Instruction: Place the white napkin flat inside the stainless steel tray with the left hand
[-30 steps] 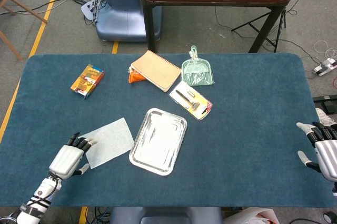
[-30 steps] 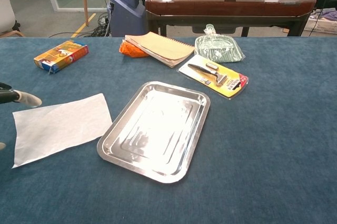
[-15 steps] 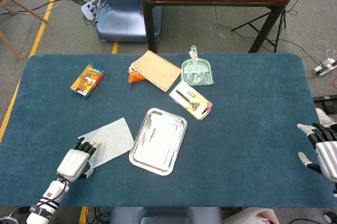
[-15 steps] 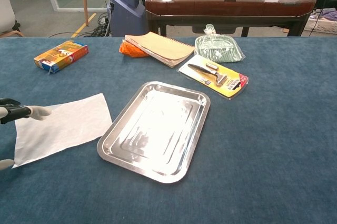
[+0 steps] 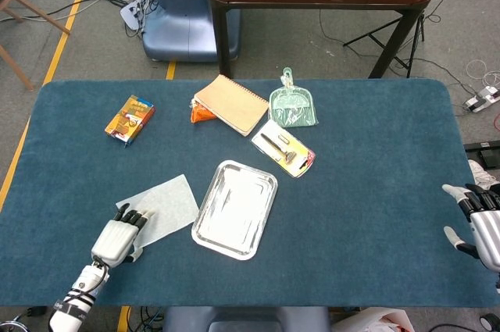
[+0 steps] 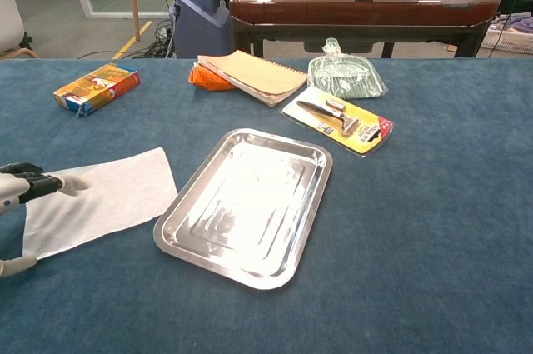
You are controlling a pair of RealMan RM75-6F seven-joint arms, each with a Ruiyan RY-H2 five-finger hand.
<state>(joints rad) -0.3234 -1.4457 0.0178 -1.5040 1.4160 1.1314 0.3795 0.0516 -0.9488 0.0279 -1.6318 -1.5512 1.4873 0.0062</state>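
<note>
The blue table [image 5: 359, 191] carries everything, and the stainless steel tray [image 5: 235, 208] lies empty near the middle of its front edge, tilted a little so one long side faces the white napkin [image 5: 160, 207], which rests flat on the cloth just beside the tray, toward the front left corner. That closeness suits the job: the napkin needs only a short carry rightward into the tray. Toward the back edge sit a tan notebook [image 5: 231, 104] over something orange, a green dustpan [image 5: 293, 105] and a yellow carded tool pack [image 5: 283, 148], with a small orange box [image 5: 130, 119] off to the back left (none of these crowd the tray). The left hand [image 5: 119, 236] lies over the napkin's near left end, fingertips [image 6: 73, 185] down on the sheet; whether it has pinched the paper yet I cannot tell. The right hand [image 5: 480, 223] waits at the right edge, fingers apart, holding nothing.
</note>
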